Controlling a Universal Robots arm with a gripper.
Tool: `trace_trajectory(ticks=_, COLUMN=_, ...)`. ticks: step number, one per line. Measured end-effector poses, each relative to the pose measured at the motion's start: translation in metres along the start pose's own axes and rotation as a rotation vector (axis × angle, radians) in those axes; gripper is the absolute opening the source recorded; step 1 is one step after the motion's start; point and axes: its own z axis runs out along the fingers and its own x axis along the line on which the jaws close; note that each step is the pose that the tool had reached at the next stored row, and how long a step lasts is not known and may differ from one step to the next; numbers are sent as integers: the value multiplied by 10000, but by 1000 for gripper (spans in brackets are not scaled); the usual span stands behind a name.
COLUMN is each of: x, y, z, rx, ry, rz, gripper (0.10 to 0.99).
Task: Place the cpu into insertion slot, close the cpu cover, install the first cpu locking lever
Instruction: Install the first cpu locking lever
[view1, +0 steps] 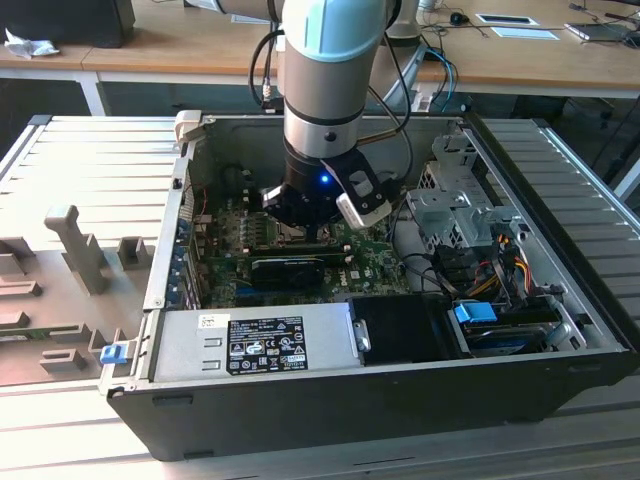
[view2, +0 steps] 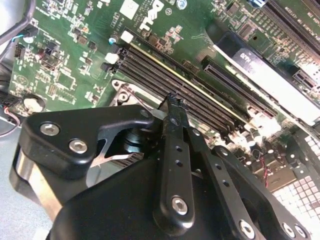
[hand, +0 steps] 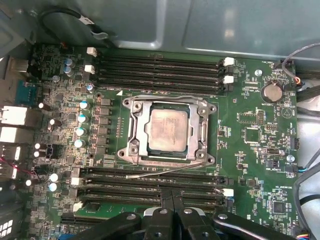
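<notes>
In the first wrist view the cpu (hand: 168, 130), a pale silver square, sits in the socket on the green motherboard (hand: 250, 165). The cpu cover (hand: 197, 131), a silver metal frame, lies flat around it. One thin wire lever (hand: 165, 172) sticks out at a slant over the nearest memory slot, beside the socket. Another lever (hand: 160, 96) runs along the opposite socket edge. My gripper (hand: 172, 196) is shut with nothing in it, over the memory slots just short of the slanted lever. In the second wrist view the gripper (view2: 173, 100) tip hovers by the socket corner (view2: 122, 92). In the exterior view the gripper (view1: 300, 228) is low inside the open case.
Memory slots (hand: 160, 67) flank the socket on both sides. A black card (view1: 290, 268) lies on the board near the gripper. The power supply (view1: 255, 340), drive cage (view1: 450, 215) and bundled cables (view1: 500, 260) crowd the case (view1: 330, 410). A ribbed grey table (view1: 80, 200) surrounds it.
</notes>
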Motion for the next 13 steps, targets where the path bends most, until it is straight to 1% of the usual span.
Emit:
trace_trajectory(ticks=7, x=5, y=0, z=0, rx=-3, ry=0, rz=0, gripper=106)
trace_trajectory(ticks=9, x=27, y=6, z=0, rx=-2, ry=0, rz=1, gripper=106)
trace_trajectory(ticks=12, x=60, y=28, z=12, rx=-68, ry=-4, rz=2, gripper=106)
trace_trajectory(ticks=13, x=71, y=37, z=18, rx=-140, ry=-9, rz=5, gripper=106)
